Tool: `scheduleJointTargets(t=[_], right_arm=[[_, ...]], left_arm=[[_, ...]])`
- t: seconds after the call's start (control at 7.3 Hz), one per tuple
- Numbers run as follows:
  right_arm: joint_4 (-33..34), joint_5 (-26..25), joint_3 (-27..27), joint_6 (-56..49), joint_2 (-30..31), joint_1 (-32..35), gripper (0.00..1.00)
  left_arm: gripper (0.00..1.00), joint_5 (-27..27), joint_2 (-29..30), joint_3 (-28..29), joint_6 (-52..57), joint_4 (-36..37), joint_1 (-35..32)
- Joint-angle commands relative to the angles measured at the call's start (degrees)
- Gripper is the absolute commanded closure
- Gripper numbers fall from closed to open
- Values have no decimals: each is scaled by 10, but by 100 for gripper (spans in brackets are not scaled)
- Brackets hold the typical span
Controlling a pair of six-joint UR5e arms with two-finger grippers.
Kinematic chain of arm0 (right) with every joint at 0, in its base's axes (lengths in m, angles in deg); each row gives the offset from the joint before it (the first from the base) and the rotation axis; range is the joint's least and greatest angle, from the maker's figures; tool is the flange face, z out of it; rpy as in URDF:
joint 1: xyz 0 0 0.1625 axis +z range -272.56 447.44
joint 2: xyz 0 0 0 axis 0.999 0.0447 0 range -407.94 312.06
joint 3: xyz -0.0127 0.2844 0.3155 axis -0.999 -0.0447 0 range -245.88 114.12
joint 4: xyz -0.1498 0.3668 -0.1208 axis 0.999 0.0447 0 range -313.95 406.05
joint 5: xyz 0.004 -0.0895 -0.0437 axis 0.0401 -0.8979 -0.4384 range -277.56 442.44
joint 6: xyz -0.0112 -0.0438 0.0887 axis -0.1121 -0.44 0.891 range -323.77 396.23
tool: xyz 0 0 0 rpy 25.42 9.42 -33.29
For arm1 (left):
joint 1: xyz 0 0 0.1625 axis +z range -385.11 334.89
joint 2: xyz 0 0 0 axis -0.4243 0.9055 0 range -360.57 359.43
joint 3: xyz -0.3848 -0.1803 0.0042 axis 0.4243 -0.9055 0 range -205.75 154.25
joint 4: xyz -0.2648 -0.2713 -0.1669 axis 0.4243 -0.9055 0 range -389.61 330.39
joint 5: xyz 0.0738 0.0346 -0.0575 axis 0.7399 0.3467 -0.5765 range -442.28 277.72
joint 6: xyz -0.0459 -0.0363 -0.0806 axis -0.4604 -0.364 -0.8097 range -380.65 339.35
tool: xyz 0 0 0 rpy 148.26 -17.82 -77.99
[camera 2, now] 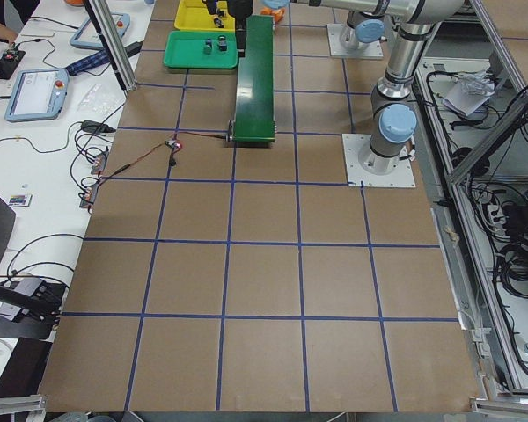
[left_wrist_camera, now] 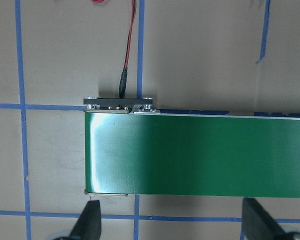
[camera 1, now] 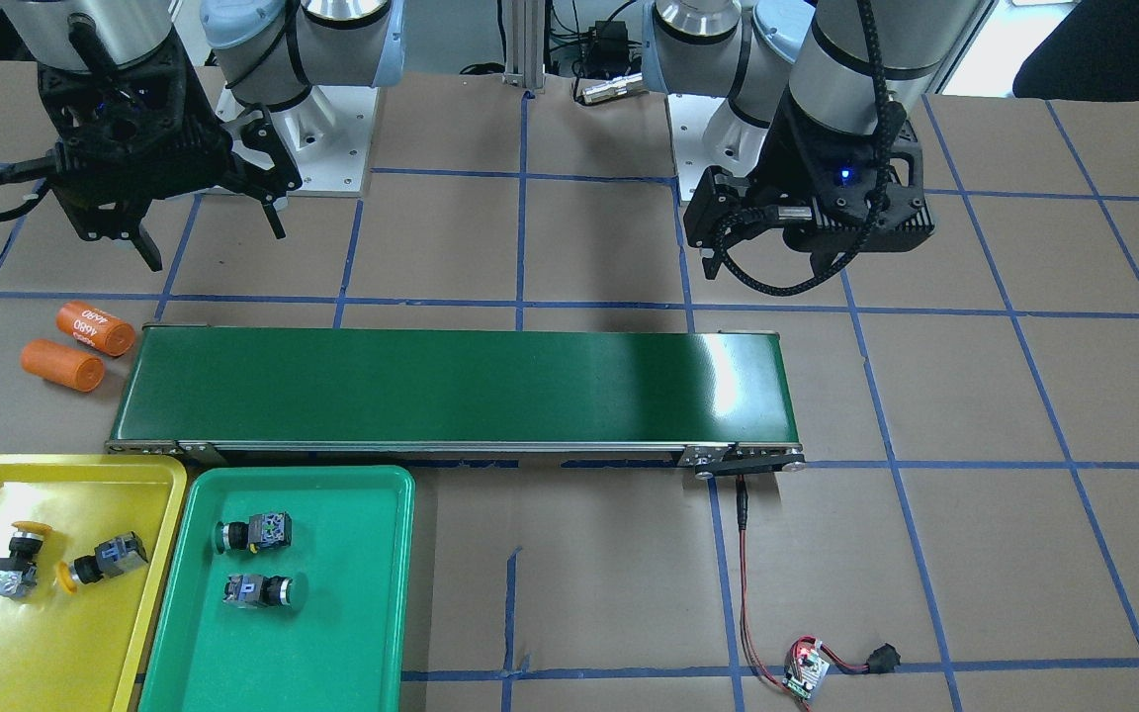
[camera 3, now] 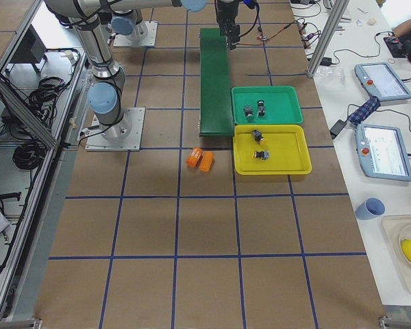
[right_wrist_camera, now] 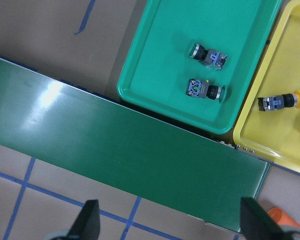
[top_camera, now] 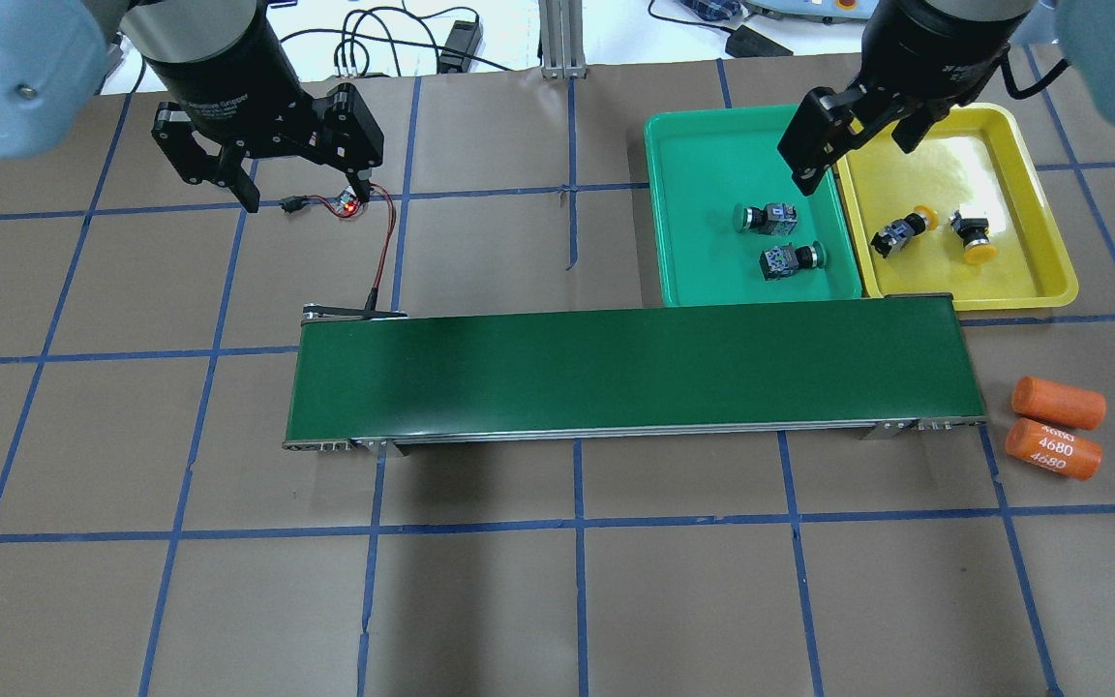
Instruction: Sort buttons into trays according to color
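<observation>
Two green buttons [camera 1: 253,532] [camera 1: 263,590] lie on their sides in the green tray [camera 1: 332,643]. Two yellow buttons [camera 1: 21,559] [camera 1: 105,561] lie in the yellow tray [camera 1: 65,467]. The trays stand side by side; overhead they are the green tray [top_camera: 703,155] and the yellow tray [top_camera: 1027,184]. My right gripper [top_camera: 856,163] hangs open and empty high above the belt's end by the trays; its wrist view shows the green buttons [right_wrist_camera: 207,55] [right_wrist_camera: 205,90]. My left gripper [top_camera: 306,198] is open and empty above the belt's other end.
A long dark-green conveyor belt [top_camera: 616,373] lies across the table's middle, against the trays. Two orange cylinders [top_camera: 1058,403] [top_camera: 1053,448], one marked 4680, lie beyond its right end. A small circuit board [top_camera: 349,205] with red wires lies beside the belt.
</observation>
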Motion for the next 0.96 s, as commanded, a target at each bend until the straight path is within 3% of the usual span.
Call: scheduleJointTargets(t=[0.0,0.82], right_arm=[[-12,-1,-2,147,4,8,0],[-14,-4,-1,178,6,12,0]], left_arm=[[0,1,-3,-3,3,2,2],[0,2,-2,-2,3,2,2]])
